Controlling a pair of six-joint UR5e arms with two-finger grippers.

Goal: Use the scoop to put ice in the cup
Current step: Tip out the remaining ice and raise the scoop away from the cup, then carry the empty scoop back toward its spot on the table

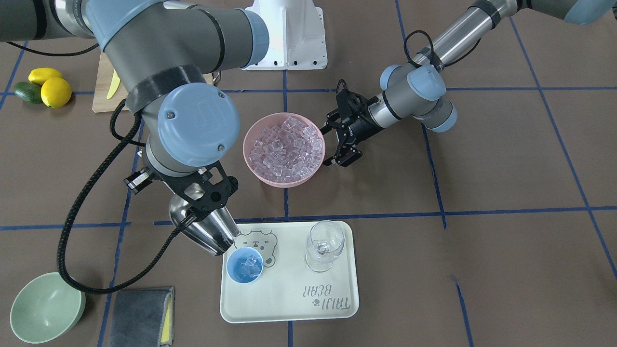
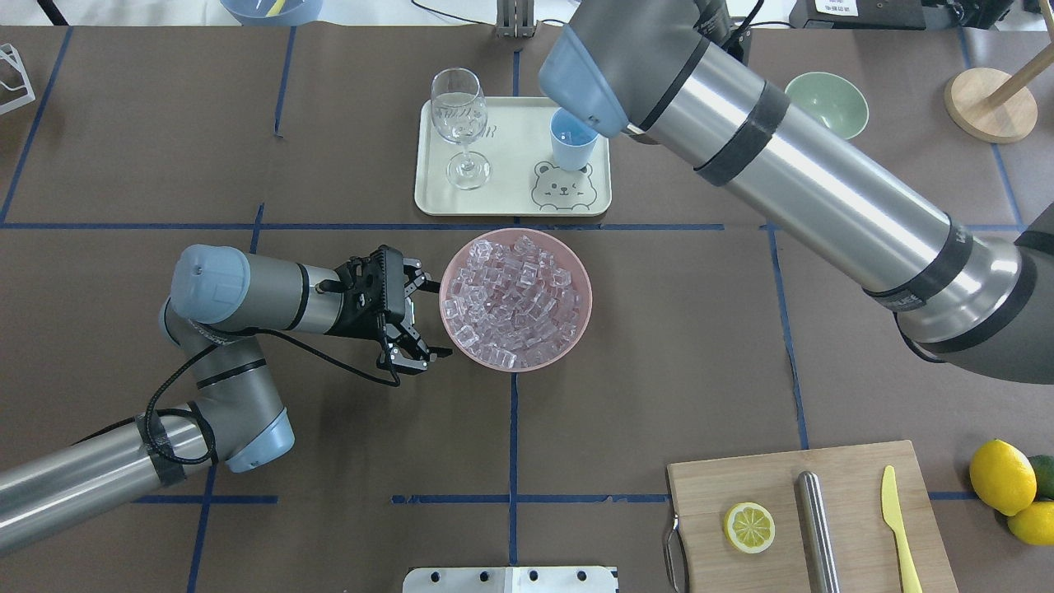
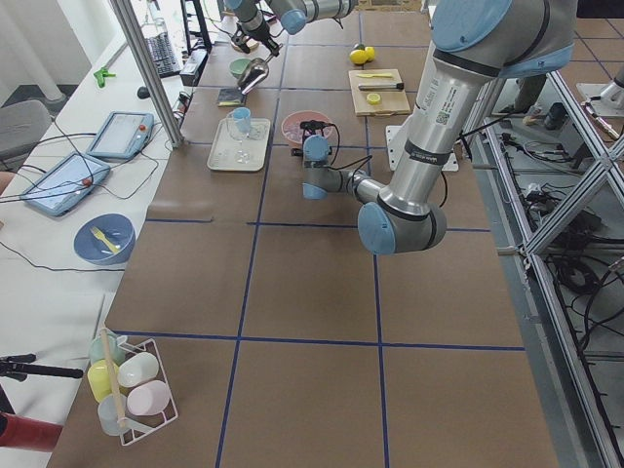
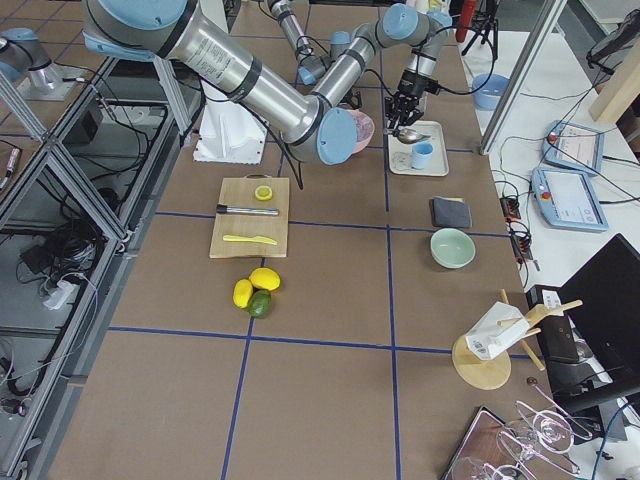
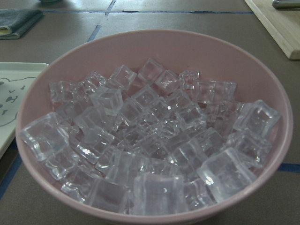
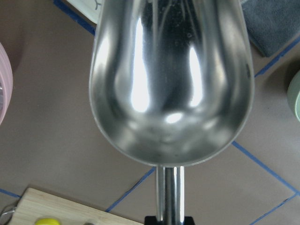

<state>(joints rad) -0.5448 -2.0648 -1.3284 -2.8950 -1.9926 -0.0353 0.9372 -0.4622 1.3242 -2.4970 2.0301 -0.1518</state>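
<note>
Grips the scoop [image 1: 211,232] by its short handle with the right gripper [image 1: 208,197], fingers closed tight on the handle. Holds the scoop tilted, open mouth down toward the cup [image 1: 230,268] and a little clear of its rim. Shows the trough empty and shiny in the right wrist view. Has a few cubes of ice [image 1: 249,264] lying in the cup.

Has the cup upright on a cream tray [image 1: 289,296], by the printed bear face, and a clear stemmed glass [image 1: 325,246] upright on the same tray, apart from the cup.

Holds the left gripper [image 2: 428,319] low, just beside the rim of a pink bowl [image 2: 585,284], fingers spread wide and nothing between them. Cannot tell whether touching the bowl with a fingertip. Looks from the left wrist straight into this bowl, heaped with much more ice.

Elsewhere on the table: a green bowl [image 1: 46,308] and a grey cloth [image 1: 140,315] near the tray, and a wooden board [image 2: 856,527] with a half lemon [image 2: 749,527], a steel cylinder [image 2: 817,531] and a yellow knife [image 2: 896,519].
</note>
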